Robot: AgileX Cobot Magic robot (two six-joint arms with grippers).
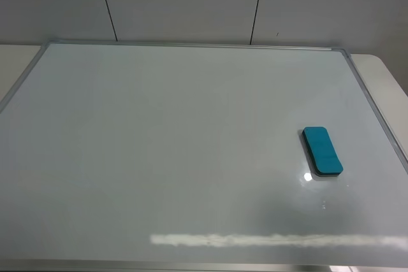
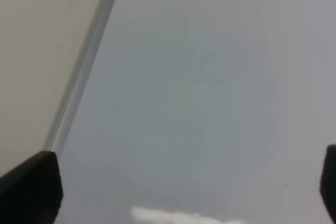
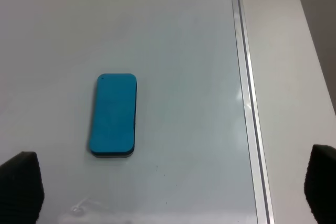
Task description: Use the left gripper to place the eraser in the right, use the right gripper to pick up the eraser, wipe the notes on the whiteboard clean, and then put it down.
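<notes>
Seemingly finished: the whiteboard looked clean, no notes visible, the eraser lay right, both claws wide and empty.

The left tool hangs over the whiteboard, its two dark fingertips spread wide with nothing between them. The board's silver frame runs diagonally, bordering the beige table. A bright glare streak lies on the glossy surface.

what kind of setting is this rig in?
Probably an office or lab bench: a large whiteboard with a silver frame lies flat on a pale table, a teal eraser on it, plain panelled wall behind.
</notes>
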